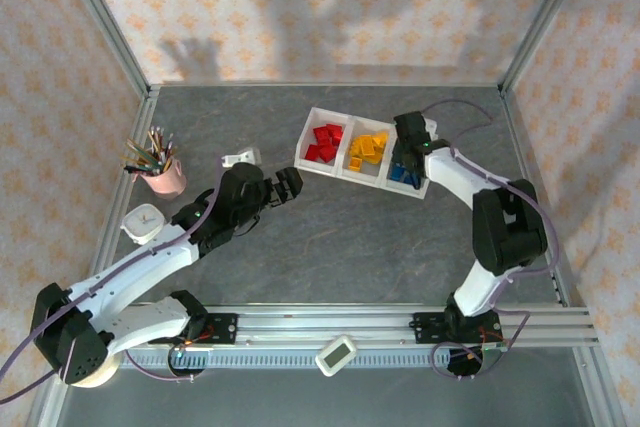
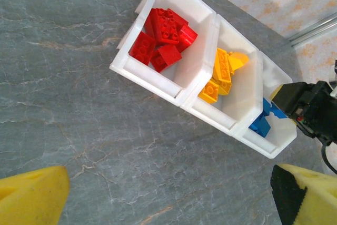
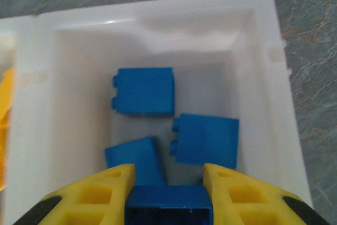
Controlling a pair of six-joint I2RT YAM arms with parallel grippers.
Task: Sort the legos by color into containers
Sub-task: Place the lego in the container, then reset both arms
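Right now we find the white tray (image 2: 148, 84) lying slantwise on the back part of the grey table (image 1: 330, 247), a little right of the middle, its three square compartments joined in a row. From the top camera, the left compartment holds the red legos (image 2: 163, 38) in a loose heap, the middle one holds the yellow-orange legos (image 2: 224, 72), and the right one holds the blue legos (image 3: 143, 90); the right wrist camera shows three of them lying flat and apart on the white floor. We see no loose bricks on the table around the tray. The right gripper (image 3: 168, 171) hangs directly above the blue compartment, and its two yellow fingers (image 3: 105, 191) are closed narrowly on a blue brick (image 3: 168, 209), which sits between them and touches both. We cannot tell how high that brick is above the floor of the compartment. The left gripper (image 1: 288, 185) hovers over bare table just to the left of the tray, near its red end but not touching it. Its wrist camera shows its yellow fingertips (image 2: 31, 196) spread wide at the two lower corners, with nothing between them but the grey surface. Well away on the left side of the table stands a pink cup (image 1: 165, 182) of pencils.
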